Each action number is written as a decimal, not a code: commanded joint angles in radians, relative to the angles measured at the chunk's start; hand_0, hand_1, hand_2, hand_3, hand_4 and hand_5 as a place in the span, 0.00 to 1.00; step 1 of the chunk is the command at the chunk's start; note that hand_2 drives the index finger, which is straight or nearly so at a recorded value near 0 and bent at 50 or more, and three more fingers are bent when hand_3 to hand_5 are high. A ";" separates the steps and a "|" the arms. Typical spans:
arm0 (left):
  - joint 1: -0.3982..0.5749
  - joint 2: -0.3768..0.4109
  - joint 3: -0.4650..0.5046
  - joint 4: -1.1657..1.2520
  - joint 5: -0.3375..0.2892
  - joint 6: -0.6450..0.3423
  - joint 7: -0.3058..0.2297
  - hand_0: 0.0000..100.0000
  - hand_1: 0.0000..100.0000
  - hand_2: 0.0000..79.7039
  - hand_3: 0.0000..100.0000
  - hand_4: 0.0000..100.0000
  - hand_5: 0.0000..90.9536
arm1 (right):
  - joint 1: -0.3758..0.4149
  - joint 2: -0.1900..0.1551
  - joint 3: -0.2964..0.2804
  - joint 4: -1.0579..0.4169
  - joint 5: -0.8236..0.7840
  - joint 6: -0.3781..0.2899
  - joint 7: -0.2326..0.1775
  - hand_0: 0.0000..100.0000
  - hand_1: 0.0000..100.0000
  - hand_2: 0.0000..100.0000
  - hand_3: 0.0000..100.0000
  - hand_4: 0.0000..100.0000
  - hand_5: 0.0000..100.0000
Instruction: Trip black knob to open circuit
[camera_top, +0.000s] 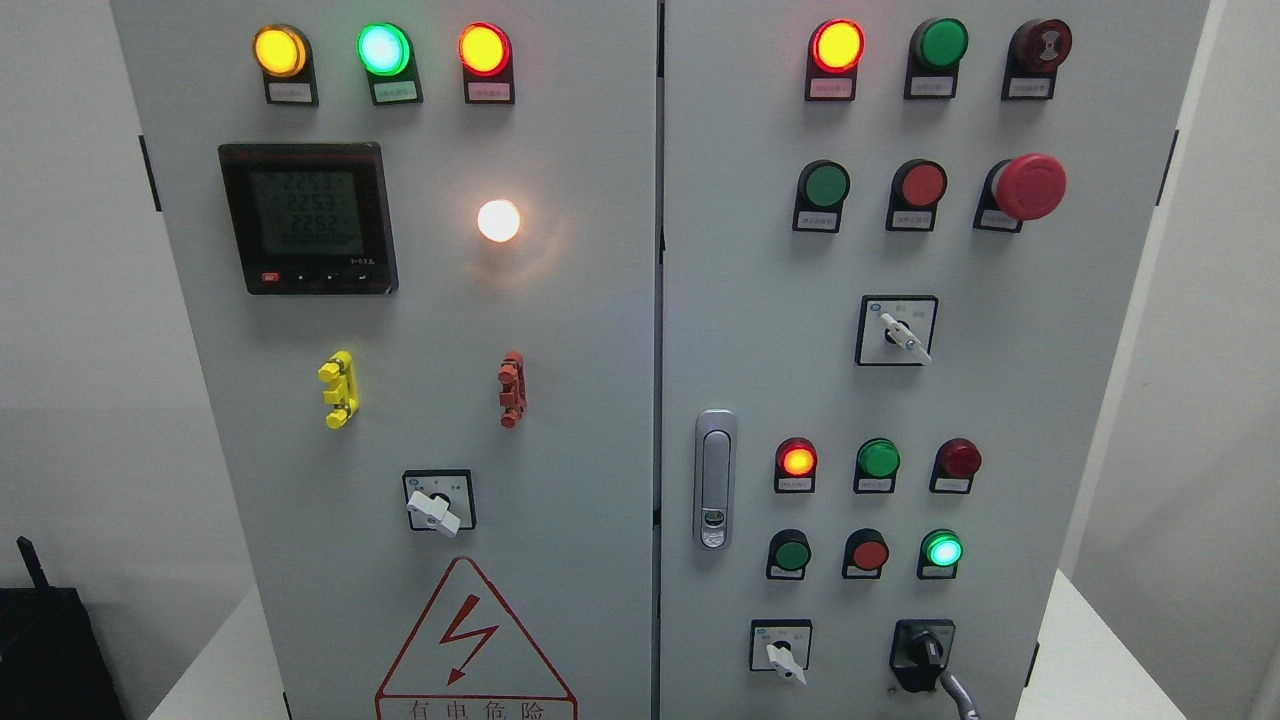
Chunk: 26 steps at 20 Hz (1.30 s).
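The black knob (922, 652) sits on a black square plate at the lower right of the right cabinet door (1050, 400), its handle pointing roughly upward. A thin grey curved piece (961, 697) rises from the bottom edge and reaches the plate's lower right corner. It looks like a part of my right hand, and too little of it shows to tell more. My left hand is out of view.
A white selector switch (783, 655) is left of the black knob, with another (903, 335) higher up and a third (436, 508) on the left door. Lit and unlit lamps, push buttons, a red emergency stop (1028, 187), a door handle (714, 480) and a meter (308, 217) fill the panel.
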<state>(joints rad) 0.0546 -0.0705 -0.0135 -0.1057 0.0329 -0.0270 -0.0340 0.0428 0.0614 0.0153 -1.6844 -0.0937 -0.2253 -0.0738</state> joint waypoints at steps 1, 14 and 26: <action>-0.004 0.000 0.001 0.000 0.002 -0.001 0.000 0.12 0.39 0.00 0.00 0.00 0.00 | -0.006 -0.005 -0.005 -0.017 -0.004 -0.006 0.005 0.06 0.12 0.01 1.00 1.00 1.00; -0.002 0.000 0.001 0.000 0.002 -0.002 0.000 0.12 0.39 0.00 0.00 0.00 0.00 | 0.092 0.006 -0.006 -0.101 -0.004 -0.008 -0.029 0.06 0.11 0.00 1.00 0.99 0.99; -0.002 0.000 0.001 0.000 0.002 -0.002 0.000 0.12 0.39 0.00 0.00 0.00 0.00 | 0.207 0.017 0.014 -0.202 -0.009 -0.009 -0.027 0.04 0.10 0.00 0.58 0.45 0.42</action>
<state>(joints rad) 0.0546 -0.0705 -0.0135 -0.1057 0.0329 -0.0270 -0.0339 0.2492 0.0738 0.0255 -1.8574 -0.0979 -0.2253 -0.0994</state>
